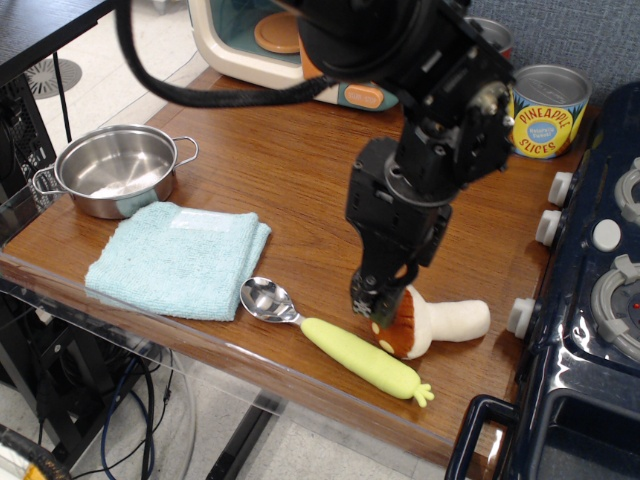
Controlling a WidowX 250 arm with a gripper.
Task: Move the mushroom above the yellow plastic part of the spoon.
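Observation:
The mushroom point(440, 323) lies on its side on the wooden table, its reddish-brown cap to the left and its cream stem pointing right. It rests just behind the right half of the spoon's yellow-green handle point(362, 357). The spoon's metal bowl point(264, 298) points left, toward the towel. My gripper point(374, 302) hangs just above the left edge of the cap. Its jaws stand wide open and hold nothing.
A light blue towel point(180, 258) lies left of the spoon, with a steel pot point(115, 168) behind it. A pineapple can point(548, 110) and a toy oven point(290, 45) stand at the back. A dark stove point(590, 300) with knobs borders the right side.

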